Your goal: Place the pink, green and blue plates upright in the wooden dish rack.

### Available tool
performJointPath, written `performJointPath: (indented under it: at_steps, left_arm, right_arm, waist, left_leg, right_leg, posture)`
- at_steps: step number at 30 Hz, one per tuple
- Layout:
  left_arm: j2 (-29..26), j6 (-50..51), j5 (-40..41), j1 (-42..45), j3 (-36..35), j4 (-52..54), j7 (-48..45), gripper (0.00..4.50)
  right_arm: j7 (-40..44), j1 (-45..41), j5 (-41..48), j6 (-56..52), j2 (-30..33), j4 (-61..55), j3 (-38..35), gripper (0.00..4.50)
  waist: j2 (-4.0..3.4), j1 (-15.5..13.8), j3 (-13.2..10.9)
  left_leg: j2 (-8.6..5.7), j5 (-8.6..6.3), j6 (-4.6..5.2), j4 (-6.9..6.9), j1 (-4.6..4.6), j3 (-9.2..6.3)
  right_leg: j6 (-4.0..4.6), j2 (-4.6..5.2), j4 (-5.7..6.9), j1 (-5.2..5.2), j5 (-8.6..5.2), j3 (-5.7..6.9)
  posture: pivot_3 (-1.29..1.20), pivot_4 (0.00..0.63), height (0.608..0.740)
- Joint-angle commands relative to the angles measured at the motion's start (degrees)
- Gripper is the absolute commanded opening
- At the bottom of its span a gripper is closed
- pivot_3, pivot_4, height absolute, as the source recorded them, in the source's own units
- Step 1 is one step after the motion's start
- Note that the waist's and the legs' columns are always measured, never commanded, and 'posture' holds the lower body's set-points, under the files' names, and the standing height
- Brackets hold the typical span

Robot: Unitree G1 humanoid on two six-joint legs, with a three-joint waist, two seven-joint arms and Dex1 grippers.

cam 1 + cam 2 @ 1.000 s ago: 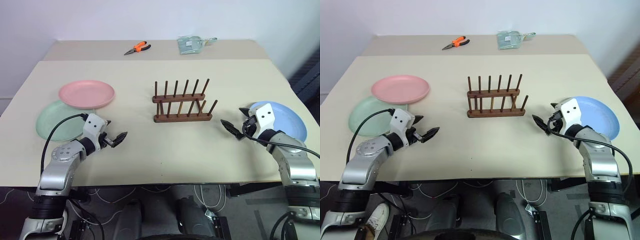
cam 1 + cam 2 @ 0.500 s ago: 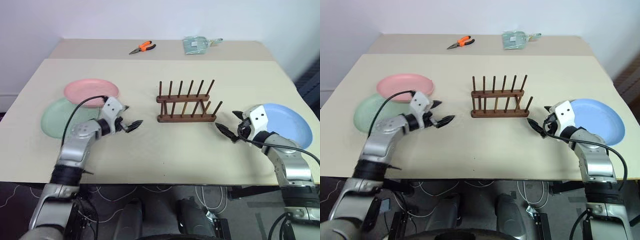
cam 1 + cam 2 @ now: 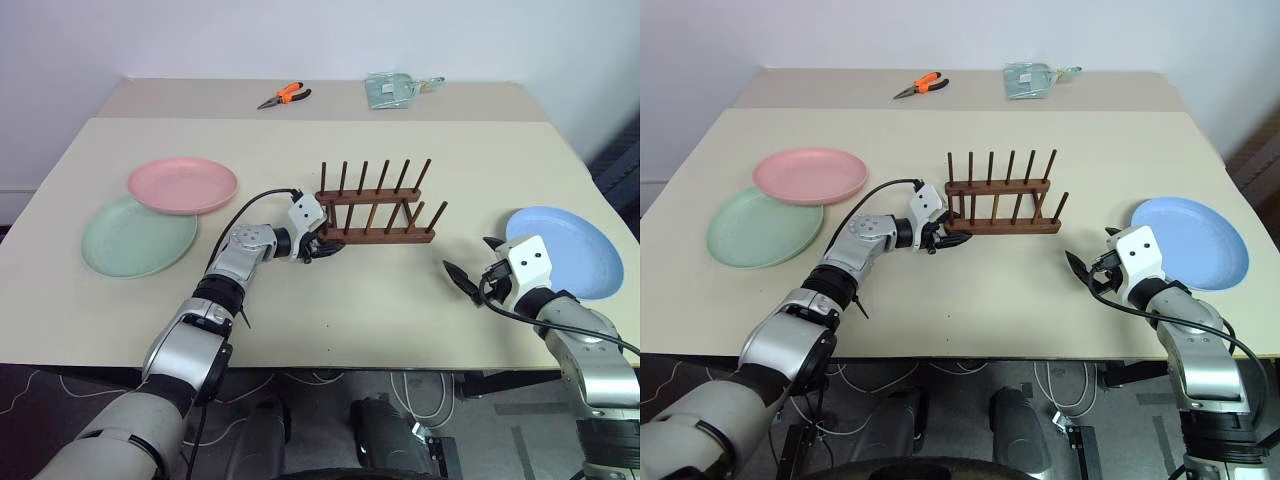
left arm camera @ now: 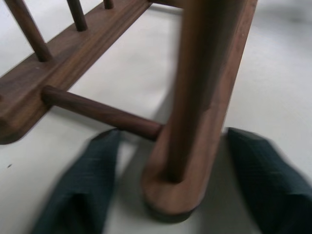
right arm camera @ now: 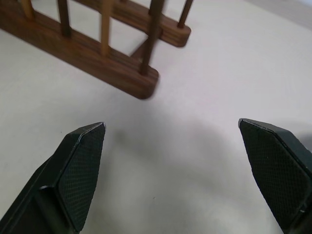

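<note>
The wooden dish rack (image 3: 377, 205) stands in the middle of the table (image 3: 300, 300), with no plates in it. The left gripper (image 4: 168, 195) has one finger on each side of the rack's near rail end, not yet squeezing it. The pink plate (image 3: 182, 185) sits partly on the green plate (image 3: 135, 238) near the left edge. The blue plate (image 3: 562, 252) lies near the right edge. The right gripper (image 5: 180, 170) is wide open and empty, beside the blue plate.

Dish rack (image 3: 378, 205) mid-table, two plates (image 3: 160, 210) left, one plate (image 3: 560, 252) right

Beige table (image 3: 300, 330) against white wall (image 3: 250, 35)
</note>
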State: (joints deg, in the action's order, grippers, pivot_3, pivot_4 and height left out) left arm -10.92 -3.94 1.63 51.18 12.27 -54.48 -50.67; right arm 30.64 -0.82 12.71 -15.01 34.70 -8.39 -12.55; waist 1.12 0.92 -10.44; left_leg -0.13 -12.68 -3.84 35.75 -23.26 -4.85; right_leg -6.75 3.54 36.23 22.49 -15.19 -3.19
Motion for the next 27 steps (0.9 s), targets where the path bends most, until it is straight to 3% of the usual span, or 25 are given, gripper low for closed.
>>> performJointPath:
  at_steps: [1, 2, 3, 7, 11, 14, 20, 21, 23, 25, 27]
  left_arm:
    - [0.24, -1.94, -1.95, -0.15, 0.20, -2.15, 0.00, 1.33]
    - [0.25, -2.27, -1.86, -0.31, 0.03, -1.94, -0.36, 0.87]
    - [0.31, -2.46, -1.57, -0.51, -0.23, -1.57, -0.92, 0.78]
    - [-0.47, -3.23, 1.00, -3.76, -0.28, 5.77, -8.58, 0.79]
    - [-4.26, 1.11, 4.41, -10.20, 1.74, 22.71, -18.97, 0.79]
    - [-6.81, 2.96, 2.68, -12.58, 2.91, 27.28, -19.66, 0.79]
    - [-9.36, 3.79, -1.91, -13.45, 2.61, 26.07, -11.86, 3.63]
    - [-10.04, 4.07, -2.23, -13.97, 2.66, 26.69, -11.29, 4.08]
    - [-11.87, 4.81, -2.91, -15.35, 2.62, 28.54, -10.36, 4.11]
    - [-13.59, 5.76, -2.35, -17.13, 2.09, 31.19, -10.33, 4.11]
    - [-15.51, 9.98, 0.72, -19.73, 1.09, 36.03, -12.44, 3.47]
  right_arm:
    - [-0.66, 0.18, 0.42, 0.06, -0.01, -2.50, -1.80, 4.50]
    - [-0.67, 0.06, 0.25, 0.02, 0.15, -2.47, -1.67, 4.50]
    - [-0.60, -0.08, 0.09, 0.04, 0.34, -2.35, -1.57, 4.50]
    - [-0.20, -0.65, -0.19, 0.34, 1.18, -1.22, -1.82, 4.50]
    - [0.45, -0.04, -0.61, 0.91, 2.47, 0.70, -2.96, 4.50]
    - [0.59, 0.75, -0.77, 1.30, 3.06, 1.44, -3.69, 4.50]
    - [2.17, 3.67, -1.14, 2.28, 4.75, 2.86, -5.92, 4.50]
    - [2.87, 4.33, -0.91, 2.27, 5.06, 2.73, -6.22, 4.24]
    - [4.70, 5.96, 0.27, 1.68, 5.74, 1.76, -6.91, 3.65]
    - [6.57, 7.43, 1.24, 1.16, 6.41, 0.46, -7.26, 2.70]
    - [9.30, 9.01, 2.99, -0.15, 7.04, -1.93, -7.15, 1.61]
  waist:
    - [0.00, -0.04, 0.00]
    - [0.00, -0.01, 0.00]
    - [-0.02, -0.01, 0.01]
    - [-0.03, 0.05, 0.02]
    - [-0.04, 0.05, 0.01]
    - [-0.04, -0.02, 0.01]
    - [-0.05, -0.10, 0.01]
    - [-0.04, -0.10, 0.01]
    - [-0.06, 0.08, 0.03]
    - [-0.08, 0.30, 0.03]
    - [-0.19, 0.60, 0.10]
  left_leg:
    - [0.00, 0.00, 0.00, 0.02, 0.00, 0.00]
    - [0.00, 0.00, 0.00, 0.02, 0.00, 0.00]
    - [0.00, 0.00, 0.00, 0.02, 0.01, -0.01]
    - [0.00, -0.01, 0.01, 0.00, 0.02, 0.00]
    - [0.00, -0.01, 0.01, 0.00, -0.01, -0.01]
    - [0.00, -0.01, 0.01, -0.01, 0.00, -0.01]
    - [0.00, -0.04, 0.07, 0.14, -0.02, -0.02]
    - [0.00, -0.04, 0.08, 0.15, -0.01, -0.02]
    - [0.00, -0.04, 0.08, 0.14, 0.00, -0.02]
    - [0.02, -0.05, 0.09, 0.12, 0.06, -0.02]
    - [0.04, -0.05, 0.09, 0.11, 0.12, -0.01]
  right_leg:
    - [0.00, 0.00, 0.00, -0.02, 0.00, 0.00]
    - [0.00, 0.00, -0.01, -0.02, 0.00, 0.00]
    - [0.00, 0.00, 0.00, -0.02, 0.00, 0.00]
    - [0.00, 0.01, 0.01, -0.02, 0.00, -0.01]
    - [0.00, 0.01, 0.02, 0.00, 0.00, -0.02]
    - [0.01, 0.01, 0.02, 0.00, 0.00, -0.01]
    - [0.01, 0.01, 0.03, -0.06, -0.01, -0.01]
    - [0.01, 0.01, 0.03, -0.07, -0.01, -0.01]
    - [0.01, 0.00, 0.04, -0.07, -0.01, -0.01]
    - [0.01, -0.01, 0.06, -0.08, -0.01, -0.01]
    - [0.01, -0.01, 0.09, -0.10, -0.01, -0.02]
  posture:
    - [0.00, 0.150, 0.740]
    - [0.00, 0.150, 0.740]
    - [0.00, 0.150, 0.740]
    - [0.00, 0.150, 0.740]
    - [0.00, 0.150, 0.740]
    - [0.00, 0.150, 0.740]
    - [0.00, 0.150, 0.740]
    - [0.00, 0.150, 0.740]
    - [0.00, 0.150, 0.740]
    - [0.00, 0.150, 0.740]
    - [0.00, 0.150, 0.740]
